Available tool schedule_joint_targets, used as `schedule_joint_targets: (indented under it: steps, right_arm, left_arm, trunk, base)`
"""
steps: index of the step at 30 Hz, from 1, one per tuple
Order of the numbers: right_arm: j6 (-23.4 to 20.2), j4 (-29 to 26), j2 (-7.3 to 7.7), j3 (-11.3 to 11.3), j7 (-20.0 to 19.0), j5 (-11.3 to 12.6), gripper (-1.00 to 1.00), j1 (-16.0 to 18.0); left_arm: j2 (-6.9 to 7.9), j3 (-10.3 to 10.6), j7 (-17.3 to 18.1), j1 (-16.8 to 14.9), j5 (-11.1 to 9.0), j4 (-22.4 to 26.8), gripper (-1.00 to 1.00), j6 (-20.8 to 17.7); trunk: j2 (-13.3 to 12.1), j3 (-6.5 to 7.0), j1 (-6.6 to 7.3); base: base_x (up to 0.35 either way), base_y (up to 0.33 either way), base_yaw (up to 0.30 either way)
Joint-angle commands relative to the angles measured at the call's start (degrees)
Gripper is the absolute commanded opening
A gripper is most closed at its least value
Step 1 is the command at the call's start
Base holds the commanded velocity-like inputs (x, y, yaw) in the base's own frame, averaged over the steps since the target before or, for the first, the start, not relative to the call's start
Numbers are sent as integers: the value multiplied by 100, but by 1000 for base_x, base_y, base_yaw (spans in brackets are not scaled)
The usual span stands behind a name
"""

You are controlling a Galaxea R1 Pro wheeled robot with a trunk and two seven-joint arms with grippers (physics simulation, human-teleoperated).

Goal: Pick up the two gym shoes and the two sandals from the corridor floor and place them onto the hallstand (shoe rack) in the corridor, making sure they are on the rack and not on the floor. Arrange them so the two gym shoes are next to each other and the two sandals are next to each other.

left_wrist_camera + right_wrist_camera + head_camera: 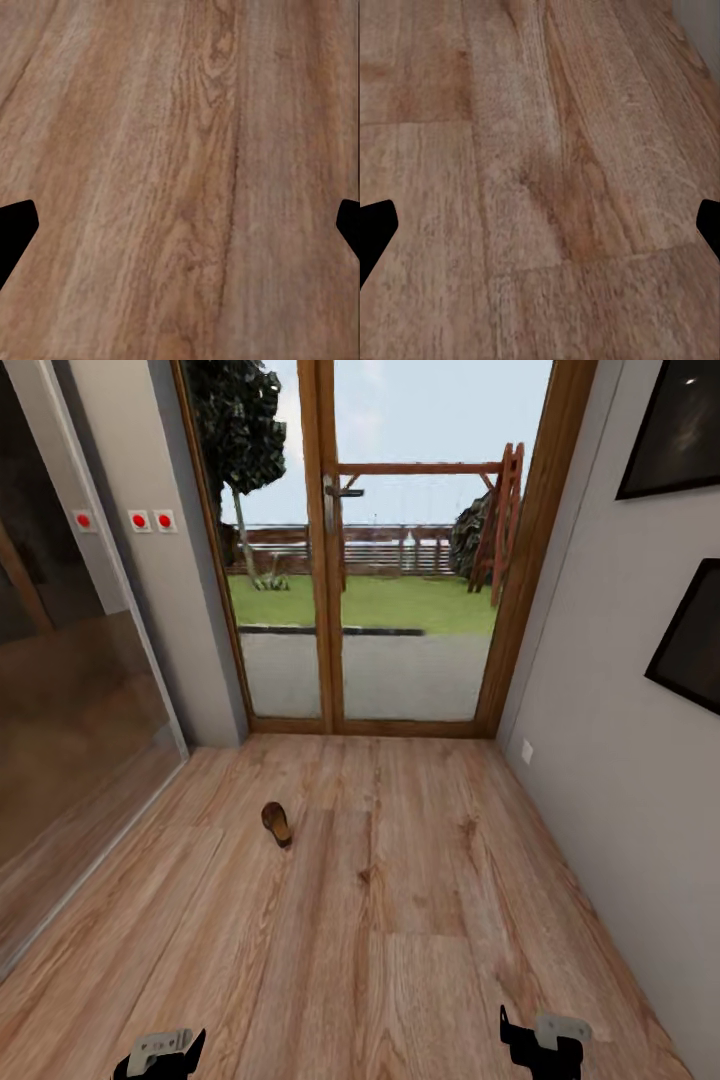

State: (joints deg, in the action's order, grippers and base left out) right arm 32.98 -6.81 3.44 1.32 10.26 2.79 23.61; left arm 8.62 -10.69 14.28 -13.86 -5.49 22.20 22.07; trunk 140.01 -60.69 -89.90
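A single small brown leather sandal lies on the light brown wood-plank corridor floor, a little left of centre and well ahead of the robot, its length running roughly toward the far end of the corridor. Beyond it, at the far end, stands a wood-framed glass double door giving onto a lawn, with a dark glass panel down the left wall and a plain grey wall on the right. The left gripper and the right gripper hang low at the near edge, well apart from each other and from the sandal, which suits a robot travelling rather than reaching. In each wrist view the 2 dark fingertips sit at opposite edges with bare planks between them, so both tools are spread wide and carry nothing. I judge the task to be at an approach step: the base must close on the sandal before either arm can go down for it, and the left arm looks the nearer candidate.
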Motion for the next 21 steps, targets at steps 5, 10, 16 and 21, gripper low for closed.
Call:
schedule_joint_targets:
  steps: [5,10,16,21]
  right_arm:
    - [24,4,-1,9,-9,28,100,3]
    - [24,4,-1,9,-7,28,100,3]
    - [24,4,-1,9,-6,28,100,3]
    - [24,4,-1,9,-6,28,100,3]
  left_arm:
    - [-1,-20,57,-3,-57,-5,100,-1]
    - [-1,-20,57,-3,-57,-4,100,-1]
    - [0,-20,57,-3,-57,1,100,-1]
    - [-1,-20,57,-3,-57,-1,100,-1]
  trunk:
    - [2,-5,-2]
    - [2,-5,-2]
    - [2,-5,-2]
    - [2,-5,-2]
  base:
    - [302,-142,86]
    - [297,-142,214]
    - [293,-145,237]
    - [290,-149,80]
